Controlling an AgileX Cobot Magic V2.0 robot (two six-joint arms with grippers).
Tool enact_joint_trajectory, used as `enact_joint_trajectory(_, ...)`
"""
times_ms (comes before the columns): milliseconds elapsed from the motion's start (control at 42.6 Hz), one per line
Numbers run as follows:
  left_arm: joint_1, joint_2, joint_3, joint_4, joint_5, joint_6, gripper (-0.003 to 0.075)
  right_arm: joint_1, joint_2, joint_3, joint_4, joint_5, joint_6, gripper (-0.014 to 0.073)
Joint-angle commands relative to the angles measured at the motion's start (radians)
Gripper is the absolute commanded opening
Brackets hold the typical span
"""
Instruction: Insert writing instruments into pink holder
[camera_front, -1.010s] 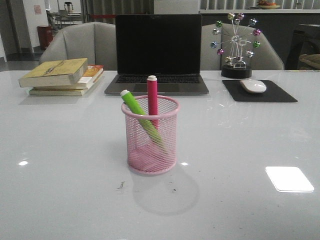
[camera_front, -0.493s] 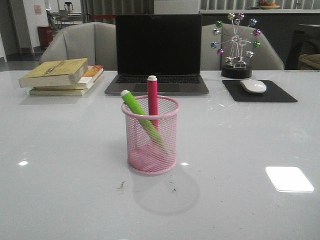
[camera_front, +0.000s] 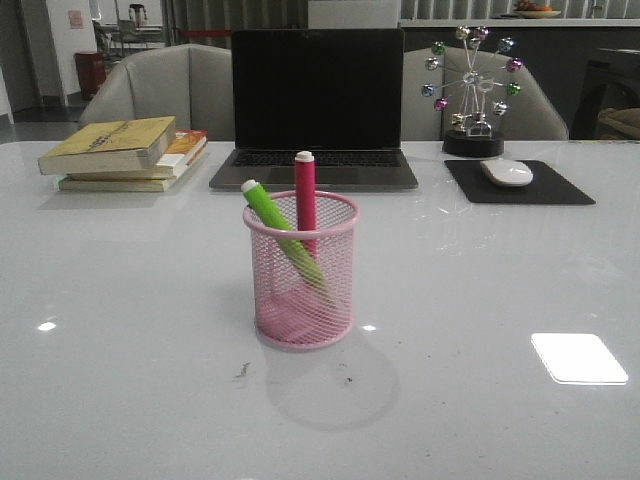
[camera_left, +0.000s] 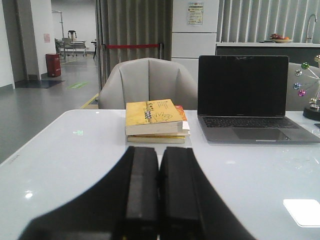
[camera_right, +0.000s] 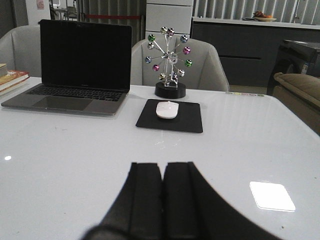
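Both pincers are seen closed with nothing held: the left pincer (camera_left: 159, 162) has its black fingers (camera_left: 142, 190) pressed flat together, and the right pincer (camera_right: 162, 177) likewise has its fingers (camera_right: 179, 200) meeting along a thin seam. Neither is visible in the front view.

The pink holder (camera_front: 301, 270) stands upright on the white counter (camera_front: 120, 330), near its middle, in front of the laptop (camera_front: 317, 105). Both markers are seated inside it. The green marker (camera_front: 275, 222) is tilted, its pale cap end leaning toward the robot's left over the rim, its lower end visible through the mesh. The pink marker (camera_front: 305, 195) stands close to upright at the back of the cup, cap end up.

A stack of books (camera_front: 125, 152) is noted at the far left, and a white mouse (camera_front: 506, 172) on a black mat (camera_front: 520, 183) at the far right, beside a ball ornament (camera_front: 471, 90). All are well apart from the holder.
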Motion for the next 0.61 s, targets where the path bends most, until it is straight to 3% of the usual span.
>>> enact_joint_trajectory(0, 0.0, -0.018, 0.0, -0.01, -0.083, -0.003, 0.0097, -0.006, -0.022, -0.012, 0.001, -0.099, -0.01, 0.0058)
enact_joint_trajectory(587, 0.0, -0.018, 0.0, -0.01, -0.083, -0.003, 0.0097, -0.005, -0.022, -0.012, 0.012, -0.108, 0.008, 0.0058)
